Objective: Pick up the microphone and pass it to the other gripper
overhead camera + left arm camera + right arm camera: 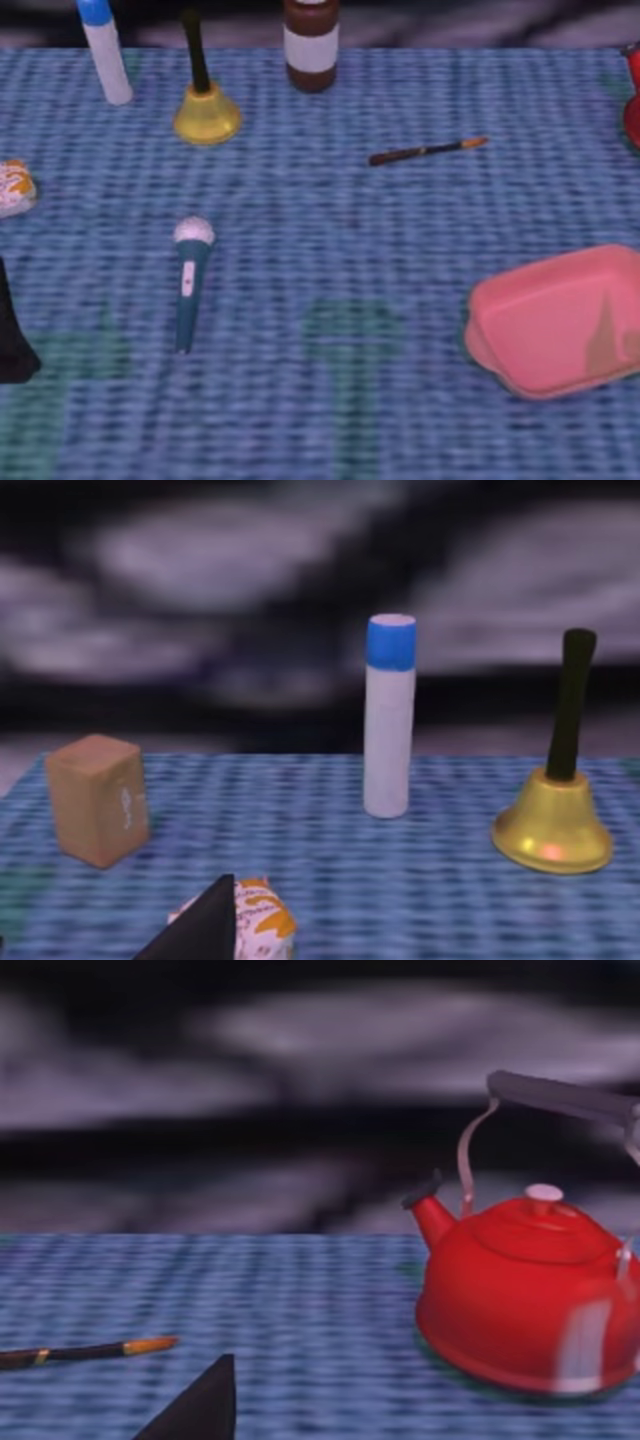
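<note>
Blue woven surface (420, 260) fills the top view, with faint green patches near the middle and left. Pink tray (560, 320) sits near the right edge, toward the near side, lying flat.

Red kettle (525, 1295), with a grey handle arched overhead, stands at the far right edge, only partly inside the top view. Brown jar with a white band (311, 45) stands at the far side, about the middle. Gold bell with a black handle (205, 110) stands upright left of the jar. White tube with a blue cap (105, 50) stands upright left of the bell. Brown block (98, 798) shows in the left wrist view only, resting left of the tube.

Left tool (12, 340) appears as a black shape at the left edge of the top view, parked, near the white-and-orange packet. Only 1 black fingertip (205, 925) shows in the left wrist view; cannot tell how wide. Right tool: just 1 dark fingertip (205, 1405) in the right wrist view, out of the top view; cannot tell how wide either.

Microphone (190, 285) lies flat on the surface, left of centre, whitish head toward the far side, teal handle toward the near side, untouched, apart from both tools.

Thin brown paintbrush (427, 151) lies right of centre, toward the far side. Small white-and-orange packet (14, 187) rests at the left edge.
</note>
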You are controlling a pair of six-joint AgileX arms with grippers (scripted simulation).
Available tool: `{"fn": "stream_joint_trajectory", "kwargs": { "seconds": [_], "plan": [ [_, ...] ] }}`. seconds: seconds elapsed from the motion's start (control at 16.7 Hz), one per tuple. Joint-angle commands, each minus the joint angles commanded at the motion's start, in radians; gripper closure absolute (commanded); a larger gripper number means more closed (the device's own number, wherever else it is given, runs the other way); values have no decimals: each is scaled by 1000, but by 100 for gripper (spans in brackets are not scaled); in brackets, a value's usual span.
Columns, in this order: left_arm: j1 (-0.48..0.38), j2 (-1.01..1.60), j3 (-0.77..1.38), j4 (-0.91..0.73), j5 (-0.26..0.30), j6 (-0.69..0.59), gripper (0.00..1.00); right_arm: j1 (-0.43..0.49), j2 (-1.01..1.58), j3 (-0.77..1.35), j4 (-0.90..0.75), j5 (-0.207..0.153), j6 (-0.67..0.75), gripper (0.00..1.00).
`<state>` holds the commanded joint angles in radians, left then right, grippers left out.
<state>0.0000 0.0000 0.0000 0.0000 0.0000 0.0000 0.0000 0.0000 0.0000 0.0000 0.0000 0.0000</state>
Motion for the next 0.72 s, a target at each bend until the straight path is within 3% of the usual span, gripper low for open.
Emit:
{"fn": "stream_joint_trajectory", "kwargs": {
  "seconds": [0.36,0.72],
  "plan": [
    [-34,105,80,-73,1,-25,0,0,0,0,0,0,0,0],
    [-139,564,386,-310,-12,-123,0,0,0,0,0,0,0,0]
  ]
}}
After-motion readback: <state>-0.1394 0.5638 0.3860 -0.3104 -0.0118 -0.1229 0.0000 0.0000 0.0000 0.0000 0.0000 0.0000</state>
